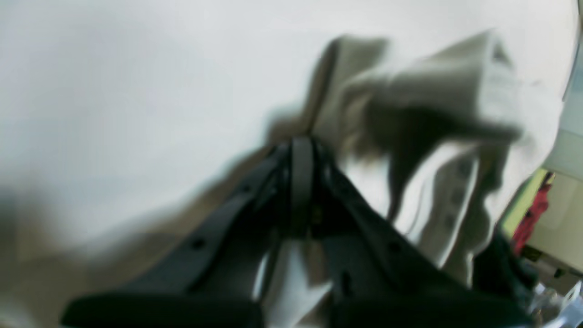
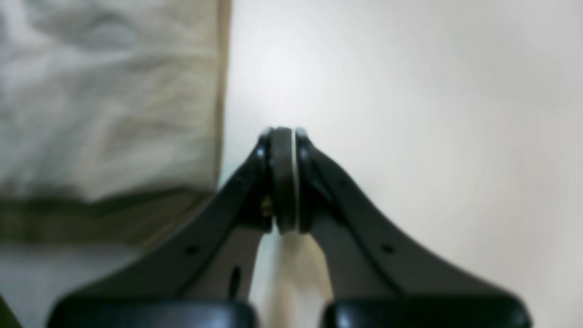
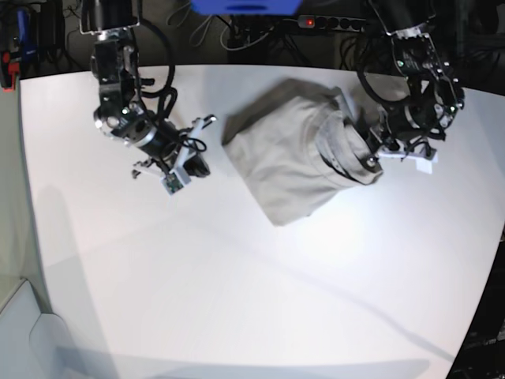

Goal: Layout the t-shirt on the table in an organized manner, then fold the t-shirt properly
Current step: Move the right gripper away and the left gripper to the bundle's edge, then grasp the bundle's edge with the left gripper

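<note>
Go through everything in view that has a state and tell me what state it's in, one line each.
t-shirt: partly folded on the table, one edge lifted and bunched at the left gripper.
left gripper: shut on the t-shirt.
right gripper: shut, holding nothing, over the bare table beside the t-shirt.
table: white, the t-shirt lying on its far half.

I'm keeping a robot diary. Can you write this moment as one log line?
t-shirt: partly folded on table | left gripper: shut on t-shirt edge | right gripper: shut, empty, beside t-shirt
</note>
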Available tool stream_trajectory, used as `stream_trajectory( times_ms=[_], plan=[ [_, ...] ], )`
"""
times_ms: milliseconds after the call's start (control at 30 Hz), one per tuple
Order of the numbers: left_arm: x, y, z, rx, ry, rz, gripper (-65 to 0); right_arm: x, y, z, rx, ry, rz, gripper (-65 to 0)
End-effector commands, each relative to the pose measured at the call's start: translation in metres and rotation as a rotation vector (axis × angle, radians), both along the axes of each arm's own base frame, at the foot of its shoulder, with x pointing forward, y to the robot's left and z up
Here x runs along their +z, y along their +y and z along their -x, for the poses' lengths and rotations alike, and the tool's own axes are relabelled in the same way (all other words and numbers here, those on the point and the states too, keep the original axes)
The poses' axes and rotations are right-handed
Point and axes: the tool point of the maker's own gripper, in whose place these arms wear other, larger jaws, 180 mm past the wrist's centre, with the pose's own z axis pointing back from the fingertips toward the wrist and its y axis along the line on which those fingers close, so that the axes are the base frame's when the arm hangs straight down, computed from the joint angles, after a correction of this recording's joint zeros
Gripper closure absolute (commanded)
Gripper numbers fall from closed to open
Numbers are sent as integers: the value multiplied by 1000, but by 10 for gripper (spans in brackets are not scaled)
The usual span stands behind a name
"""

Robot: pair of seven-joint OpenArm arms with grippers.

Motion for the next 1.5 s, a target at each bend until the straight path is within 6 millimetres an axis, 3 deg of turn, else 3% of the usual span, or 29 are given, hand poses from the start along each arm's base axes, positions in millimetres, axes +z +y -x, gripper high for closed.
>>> stream_trajectory(
  times_ms=[0, 300, 400, 500, 567, 767, 1067, 1400, 1467],
  plan=[
    [-3, 0, -1, -3, 18, -19, 0, 13, 5, -7, -1, -43, -34, 0],
    [9, -37, -52, -52, -32, 52, 0, -1, 50, 35, 56, 35, -102, 0],
    [22, -40, -64, -76, -66, 51, 0, 2, 46, 42, 68, 24, -88, 0],
    [37, -20, -63, -104, -83, -3, 0, 12, 40, 39, 71, -9, -70, 0],
    [39, -11, -54, -128, -56, -24, 0, 15, 30, 39, 79, -22, -46, 0],
    [37, 20, -35, -145, 1, -90, -1, 16, 29, 39, 81, -27, -41, 0],
    [27, 27, -16, -146, 39, -107, 0, 18, 30, 39, 79, -32, -46, 0],
    [60, 23, -30, -173, -64, -159, -1, 18, 28, 39, 80, -32, -41, 0],
    [60, 22, -31, -175, -64, -157, -26, 18, 28, 38, 79, -32, -41, 0]
  ],
)
